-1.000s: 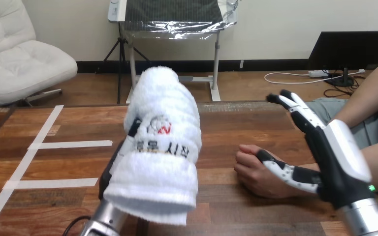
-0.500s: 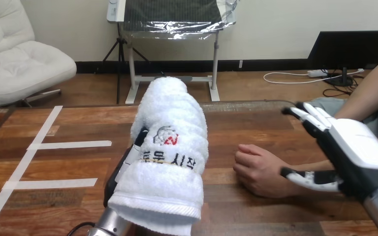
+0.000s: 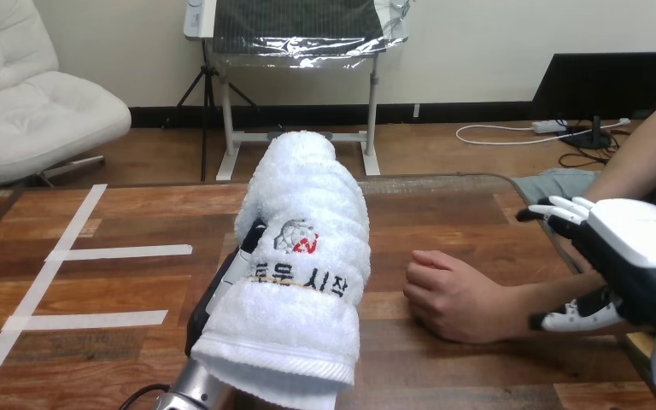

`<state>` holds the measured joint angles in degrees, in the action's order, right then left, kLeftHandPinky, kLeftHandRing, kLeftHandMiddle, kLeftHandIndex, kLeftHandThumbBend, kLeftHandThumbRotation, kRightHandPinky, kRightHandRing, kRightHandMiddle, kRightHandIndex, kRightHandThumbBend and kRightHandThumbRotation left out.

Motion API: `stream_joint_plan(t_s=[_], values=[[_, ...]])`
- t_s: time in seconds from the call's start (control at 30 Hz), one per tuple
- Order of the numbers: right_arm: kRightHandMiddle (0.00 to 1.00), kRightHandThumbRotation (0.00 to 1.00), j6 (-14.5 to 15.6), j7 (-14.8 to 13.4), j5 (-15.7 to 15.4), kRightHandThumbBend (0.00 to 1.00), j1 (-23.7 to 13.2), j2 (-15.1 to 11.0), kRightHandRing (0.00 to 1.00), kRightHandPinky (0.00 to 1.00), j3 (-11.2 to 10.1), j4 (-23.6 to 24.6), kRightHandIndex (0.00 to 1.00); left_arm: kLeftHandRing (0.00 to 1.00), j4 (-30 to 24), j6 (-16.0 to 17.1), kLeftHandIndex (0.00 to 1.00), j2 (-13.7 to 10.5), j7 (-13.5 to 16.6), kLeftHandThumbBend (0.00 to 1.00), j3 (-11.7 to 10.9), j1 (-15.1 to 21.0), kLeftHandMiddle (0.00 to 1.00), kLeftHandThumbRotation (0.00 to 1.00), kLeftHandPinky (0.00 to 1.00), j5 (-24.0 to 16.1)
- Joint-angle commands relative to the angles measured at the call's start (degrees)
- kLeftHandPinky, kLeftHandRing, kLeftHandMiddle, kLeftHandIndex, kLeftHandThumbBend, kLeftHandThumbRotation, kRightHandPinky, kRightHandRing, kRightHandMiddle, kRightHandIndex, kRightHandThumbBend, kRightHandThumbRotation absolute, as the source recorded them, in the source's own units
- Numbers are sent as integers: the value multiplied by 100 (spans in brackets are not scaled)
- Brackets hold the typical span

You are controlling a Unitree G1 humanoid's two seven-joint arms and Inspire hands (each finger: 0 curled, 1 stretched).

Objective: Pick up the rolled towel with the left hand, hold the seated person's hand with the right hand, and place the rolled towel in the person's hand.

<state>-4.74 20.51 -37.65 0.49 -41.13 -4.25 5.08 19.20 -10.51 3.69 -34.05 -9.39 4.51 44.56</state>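
The rolled white towel (image 3: 303, 256) stands up on a tilt above the table's middle, with red and black print on its side. My left hand (image 3: 220, 286) is shut on it from the left and below, mostly hidden behind the roll. The person's hand (image 3: 448, 299) rests on the table to the right of the towel, loosely curled, with its forearm running to the right. My right hand (image 3: 636, 256) hovers at that forearm near the right edge, open, with straight fingers (image 3: 555, 209) above it and the thumb (image 3: 576, 316) in front of it. It is well apart from the person's hand.
White tape strips (image 3: 120, 252) lie across the wooden table (image 3: 444, 213) at the left, crossed by a long diagonal strip. The table's right edge runs just under my right hand.
My right hand has pulled back to the right, from beside the person's hand to out along the forearm, and turned flatter. The towel has drifted slightly right in my left hand.
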Motion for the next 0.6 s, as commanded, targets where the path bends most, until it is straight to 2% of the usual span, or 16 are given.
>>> stream_joint_plan(t_s=[0.0,0.17,0.57], values=[[92,11,306,424,-136,82,-582,-254,94,87,177,373,86,30,-437,95,49,486,-75,58,35,209,39,0,22,144],[92,9,518,842,-329,82,-764,-363,94,87,357,401,86,30,-438,105,49,488,-112,58,35,210,39,0,21,153],[90,4,711,1511,-447,83,-1138,-484,91,84,659,338,85,30,-469,113,49,497,-78,59,27,202,39,0,21,152]])
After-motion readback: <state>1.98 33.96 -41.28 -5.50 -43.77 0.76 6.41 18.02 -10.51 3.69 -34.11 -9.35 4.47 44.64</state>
